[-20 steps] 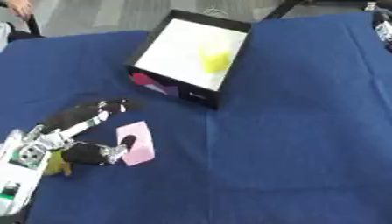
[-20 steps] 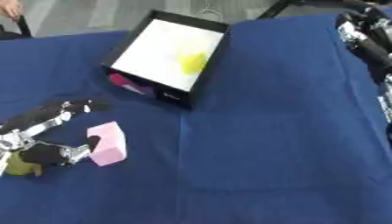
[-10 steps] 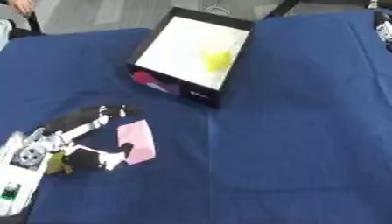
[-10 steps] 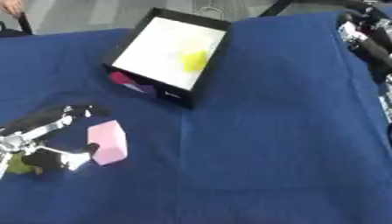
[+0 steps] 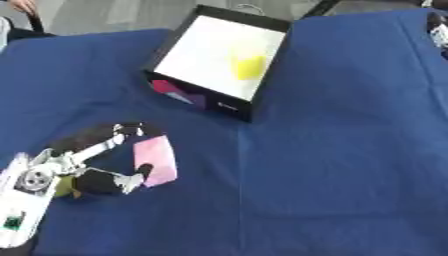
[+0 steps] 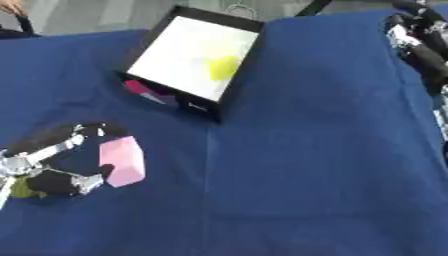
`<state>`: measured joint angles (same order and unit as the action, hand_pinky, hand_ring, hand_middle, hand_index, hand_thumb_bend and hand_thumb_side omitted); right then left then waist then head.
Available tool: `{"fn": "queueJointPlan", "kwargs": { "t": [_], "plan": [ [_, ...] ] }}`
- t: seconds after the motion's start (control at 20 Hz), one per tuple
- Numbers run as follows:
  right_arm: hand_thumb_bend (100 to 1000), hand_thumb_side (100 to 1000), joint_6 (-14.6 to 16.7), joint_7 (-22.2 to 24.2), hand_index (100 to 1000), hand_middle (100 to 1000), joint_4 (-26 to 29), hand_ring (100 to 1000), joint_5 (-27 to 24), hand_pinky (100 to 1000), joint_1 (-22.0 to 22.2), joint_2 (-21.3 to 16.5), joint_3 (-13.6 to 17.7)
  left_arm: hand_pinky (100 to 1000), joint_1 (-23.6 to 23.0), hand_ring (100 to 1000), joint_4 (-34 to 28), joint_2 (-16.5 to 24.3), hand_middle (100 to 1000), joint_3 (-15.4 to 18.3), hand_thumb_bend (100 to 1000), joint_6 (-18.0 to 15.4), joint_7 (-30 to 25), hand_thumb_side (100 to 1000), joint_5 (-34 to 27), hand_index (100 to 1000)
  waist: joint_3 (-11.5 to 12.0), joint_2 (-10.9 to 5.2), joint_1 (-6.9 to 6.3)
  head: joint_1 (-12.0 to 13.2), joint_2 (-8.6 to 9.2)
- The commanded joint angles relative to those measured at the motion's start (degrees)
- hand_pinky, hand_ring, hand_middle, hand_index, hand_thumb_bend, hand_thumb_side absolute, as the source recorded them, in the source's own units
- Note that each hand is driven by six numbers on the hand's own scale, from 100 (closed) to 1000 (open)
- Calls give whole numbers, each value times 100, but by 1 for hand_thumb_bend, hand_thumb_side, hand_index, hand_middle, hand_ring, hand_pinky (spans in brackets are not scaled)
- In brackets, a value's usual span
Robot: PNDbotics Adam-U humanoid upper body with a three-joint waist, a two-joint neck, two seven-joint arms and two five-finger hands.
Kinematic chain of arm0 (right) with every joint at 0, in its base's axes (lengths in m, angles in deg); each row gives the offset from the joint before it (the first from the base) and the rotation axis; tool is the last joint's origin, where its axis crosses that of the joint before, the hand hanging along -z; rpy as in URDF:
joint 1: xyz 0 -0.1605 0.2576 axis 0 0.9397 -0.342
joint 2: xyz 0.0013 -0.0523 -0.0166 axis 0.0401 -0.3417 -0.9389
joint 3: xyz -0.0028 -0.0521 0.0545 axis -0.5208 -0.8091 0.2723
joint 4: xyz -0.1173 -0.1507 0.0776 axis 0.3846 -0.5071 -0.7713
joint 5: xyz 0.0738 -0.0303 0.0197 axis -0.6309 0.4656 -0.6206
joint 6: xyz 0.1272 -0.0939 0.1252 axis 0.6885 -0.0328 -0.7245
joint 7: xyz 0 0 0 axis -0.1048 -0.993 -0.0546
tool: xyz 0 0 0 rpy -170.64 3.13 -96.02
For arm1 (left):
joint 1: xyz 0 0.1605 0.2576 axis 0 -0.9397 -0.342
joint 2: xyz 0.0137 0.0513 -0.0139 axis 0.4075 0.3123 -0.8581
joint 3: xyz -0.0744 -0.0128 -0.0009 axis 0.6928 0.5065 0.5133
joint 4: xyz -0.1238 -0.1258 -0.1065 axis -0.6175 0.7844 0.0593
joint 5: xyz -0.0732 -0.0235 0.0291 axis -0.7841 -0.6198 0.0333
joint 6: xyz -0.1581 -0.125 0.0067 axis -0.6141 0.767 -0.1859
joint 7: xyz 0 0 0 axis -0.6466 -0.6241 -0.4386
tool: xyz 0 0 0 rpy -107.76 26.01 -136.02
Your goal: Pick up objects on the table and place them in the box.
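One pink block [image 5: 154, 160] on the blue worktop [image 5: 332, 150], bracketed by my left hand [image 5: 96, 162], fingers curled at both ends. Close evenly, lift straight, then carry to the black white-lined box [image 5: 219, 60]. Right hand [image 6: 420, 42]: can't tell.

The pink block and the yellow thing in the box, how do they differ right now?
The chunky pink block lies on the blue tablecloth, outside the box; the small yellow object already sits inside the black-walled box with a white floor. The pink block lies between the finger and thumb of the robot's left hand; nothing touches the yellow object. The pink block looks larger; both are chunky and block-shaped.
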<state>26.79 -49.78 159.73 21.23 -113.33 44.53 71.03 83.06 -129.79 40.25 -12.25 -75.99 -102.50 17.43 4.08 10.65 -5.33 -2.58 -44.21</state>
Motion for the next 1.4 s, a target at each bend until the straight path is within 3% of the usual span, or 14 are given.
{"fn": "queueJointPlan", "kwargs": {
  "t": [0.05, 0.7, 0.9, 1.4],
  "plan": [
    [100, 470, 37, 15, 894, 1000, 42, 1000, 33, 1000, -91, -201, 63, 1000, 19, 930, -9, 60, 877, 87, 100, 19, 72, 526, 87, 983, -3, 18, 112, 23, 9],
    [100, 470, 82, 46, 894, 1000, 12, 1000, 48, 1000, -145, -217, 73, 1000, 9, 925, 24, 6, 865, 109, 100, 25, 249, 599, 196, 967, -13, 119, 156, 135, 9],
    [100, 470, 94, 53, 894, 1000, 0, 1000, 58, 1000, -140, -223, 81, 1000, 5, 923, -225, 47, 865, 104, 100, -88, 421, 541, 164, 955, -10, 134, 152, 164, 9],
    [100, 470, 103, 83, 893, 1000, -2, 1000, 45, 1000, -164, -216, 80, 1000, -29, 930, -20, 41, 874, 66, 100, -68, 290, 701, 196, 960, -25, 150, 155, 200, 9]
  ]
}}
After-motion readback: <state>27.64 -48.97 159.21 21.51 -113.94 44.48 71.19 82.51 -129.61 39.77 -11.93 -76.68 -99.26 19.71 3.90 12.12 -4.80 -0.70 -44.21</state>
